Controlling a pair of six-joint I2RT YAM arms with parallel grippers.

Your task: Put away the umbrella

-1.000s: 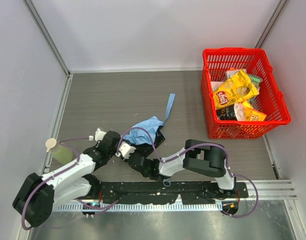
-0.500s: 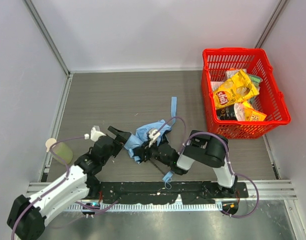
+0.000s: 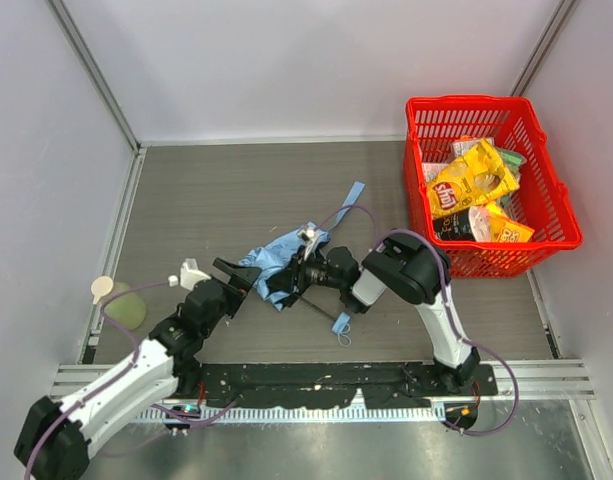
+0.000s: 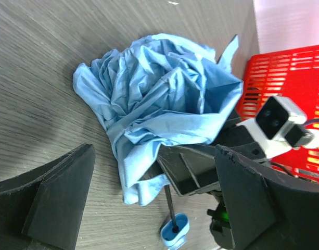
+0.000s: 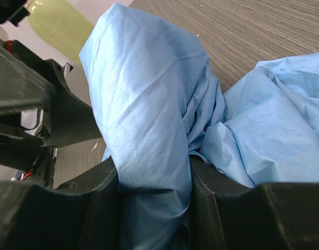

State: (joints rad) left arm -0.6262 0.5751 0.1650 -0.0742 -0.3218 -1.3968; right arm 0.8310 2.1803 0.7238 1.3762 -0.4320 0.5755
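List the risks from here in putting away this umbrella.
The right jaws pinch only a fold of the crumpled light-blue fabric umbrella; a pull may slip it free or just spread the cloth. Its thin black shaft and small blue handle trail loose and could snag. The open left jaws sit close by, so the arms might collide.

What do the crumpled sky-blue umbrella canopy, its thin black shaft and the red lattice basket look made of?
Crumpled sky-blue umbrella canopy: thin woven fabric, matte, holding soft creases. Thin black shaft: probably metal, straight and slim. Red lattice basket: glossy moulded plastic, likely.
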